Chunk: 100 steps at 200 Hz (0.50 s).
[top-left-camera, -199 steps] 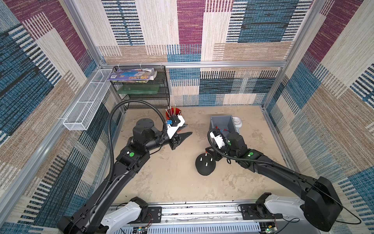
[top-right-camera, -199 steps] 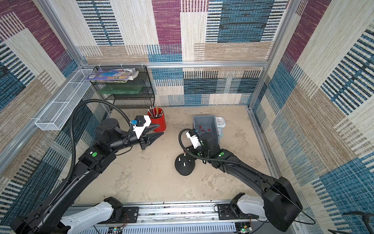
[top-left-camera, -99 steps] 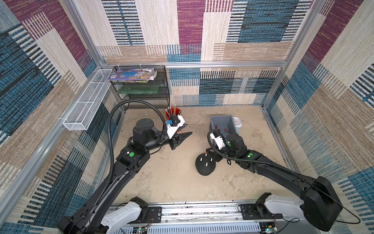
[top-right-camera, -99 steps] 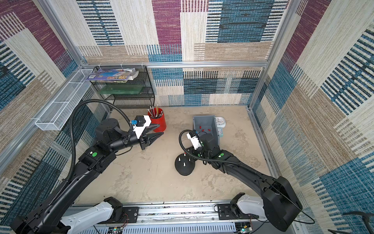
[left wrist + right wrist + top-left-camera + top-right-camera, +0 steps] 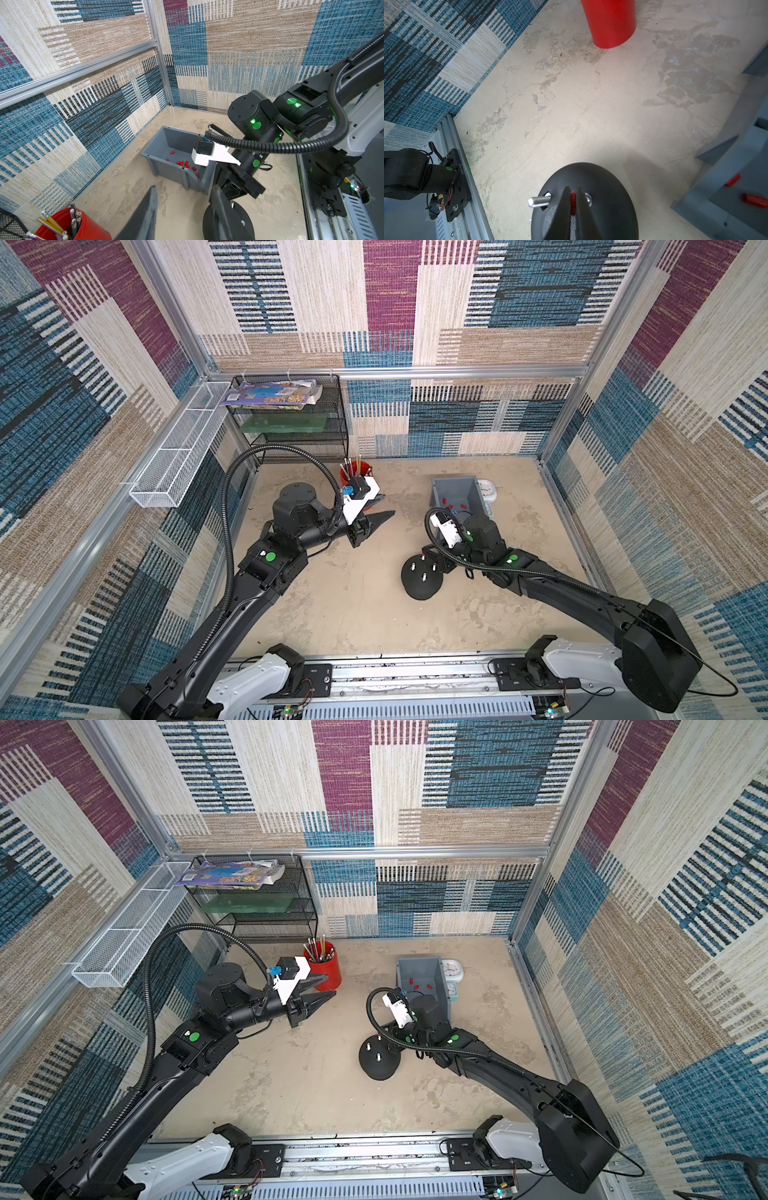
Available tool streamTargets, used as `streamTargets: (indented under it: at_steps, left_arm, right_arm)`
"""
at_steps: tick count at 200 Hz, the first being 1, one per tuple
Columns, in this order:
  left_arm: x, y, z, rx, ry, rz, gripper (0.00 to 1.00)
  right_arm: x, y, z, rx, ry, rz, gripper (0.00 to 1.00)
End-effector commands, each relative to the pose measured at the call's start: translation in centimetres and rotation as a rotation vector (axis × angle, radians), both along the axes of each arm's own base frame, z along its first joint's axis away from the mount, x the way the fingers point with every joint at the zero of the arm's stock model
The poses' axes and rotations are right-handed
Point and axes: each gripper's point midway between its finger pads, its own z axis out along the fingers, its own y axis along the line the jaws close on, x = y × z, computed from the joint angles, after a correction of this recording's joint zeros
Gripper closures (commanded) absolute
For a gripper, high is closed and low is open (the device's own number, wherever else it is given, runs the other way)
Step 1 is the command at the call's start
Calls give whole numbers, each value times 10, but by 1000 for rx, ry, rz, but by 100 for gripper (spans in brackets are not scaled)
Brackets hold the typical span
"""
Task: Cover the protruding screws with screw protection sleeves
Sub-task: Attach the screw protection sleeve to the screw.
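While left jaws gape, right jaws pinch a red sleeve (image 5: 573, 202) (long axis pointing at the dome (image 5: 609, 188)).

Left arm (image 5: 245, 601), right arm (image 5: 557, 593): matte black, green dots (image 5: 270, 557) on joints, white base links (image 5: 249, 680). Black ribbed conduit (image 5: 226, 522) to each wrist, white camera mounts (image 5: 358, 502), black tapered fingers (image 5: 145, 214).

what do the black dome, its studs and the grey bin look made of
Black dome: likely plastic, matte, a smooth moulded curve with hardly any shine.
Studs: metal, bright and silvery, with visible threads.
Grey bin: probably moulded plastic, satin finish, uniform colour with ribbed corners.
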Motion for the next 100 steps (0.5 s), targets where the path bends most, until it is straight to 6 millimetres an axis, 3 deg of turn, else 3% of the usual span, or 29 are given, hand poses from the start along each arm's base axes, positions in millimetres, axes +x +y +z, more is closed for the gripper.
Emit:
streamTargets:
  at_steps: [1, 100]
  left_arm:
    - [1, 0, 6, -17, -20, 5, 58]
    - [1, 0, 7, -18, -20, 5, 58]
  right_arm:
    - [0, 2, 4, 16, -20, 9, 90]
    - [-1, -3, -7, -52, -31, -1, 88]
